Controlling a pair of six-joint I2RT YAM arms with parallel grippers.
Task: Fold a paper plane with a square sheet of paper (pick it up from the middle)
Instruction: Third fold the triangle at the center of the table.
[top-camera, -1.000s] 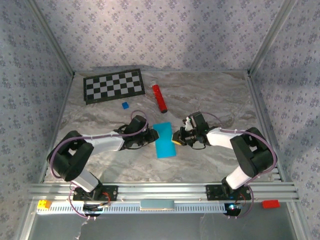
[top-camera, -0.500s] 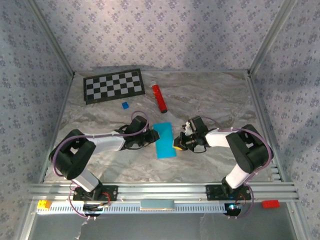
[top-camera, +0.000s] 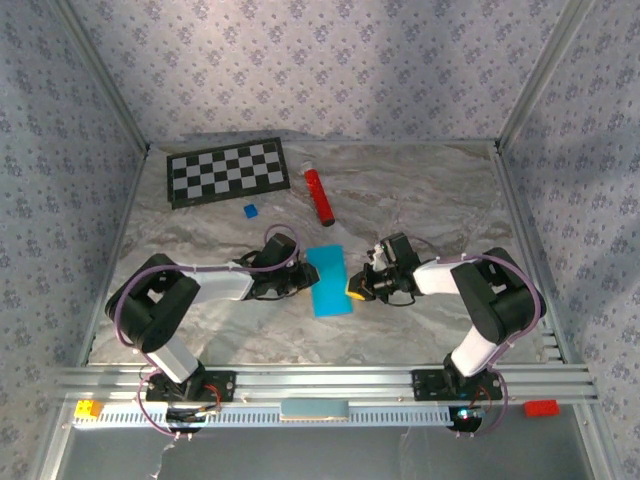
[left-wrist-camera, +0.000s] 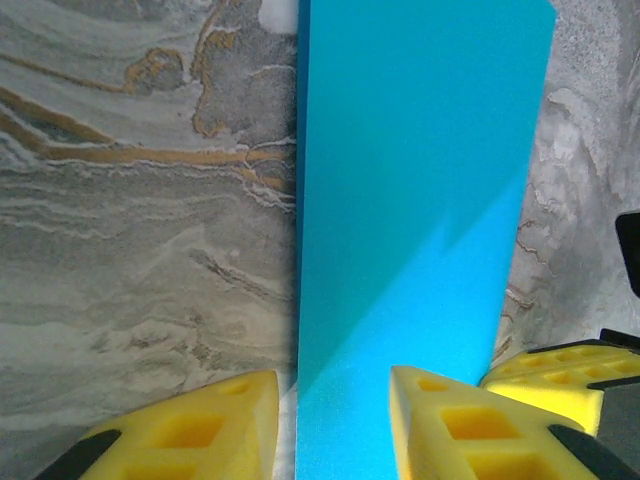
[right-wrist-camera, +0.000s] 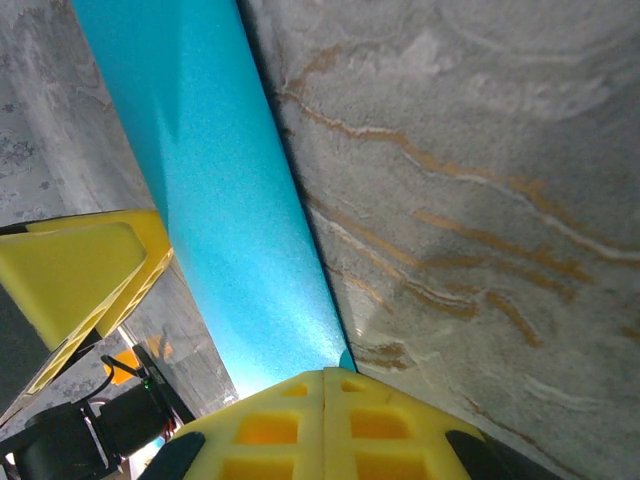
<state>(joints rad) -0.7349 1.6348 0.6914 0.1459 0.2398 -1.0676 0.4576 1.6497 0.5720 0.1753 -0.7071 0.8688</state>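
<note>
Left gripper (left-wrist-camera: 332, 400) sits low over the marble-patterned table (top-camera: 430, 200), its yellow fingers (left-wrist-camera: 190, 430) standing a modest gap apart: one finger is on the bare table and the other lies over the cyan sheet of paper (top-camera: 330, 281), so the sheet's long left edge runs between them. Whether they press on the sheet cannot be told. Right gripper (right-wrist-camera: 323, 390) has its two yellow fingers closed flush together, the tips meeting the sheet's right edge near a corner; whether a sliver of paper is pinched between them cannot be told. From above, the sheet lies flat near the middle of the table as a narrow upright rectangle, with the left gripper at its 9 o'clock and the right gripper at its 4 o'clock, both arms reaching inward. Farther out, a red cylinder (top-camera: 319, 195) lies at the sheet's 12 o'clock, a small dark-blue block (top-camera: 250, 211) at 11 o'clock, and a black-and-white checkerboard (top-camera: 227, 171) beyond it at 10 o'clock.
</note>
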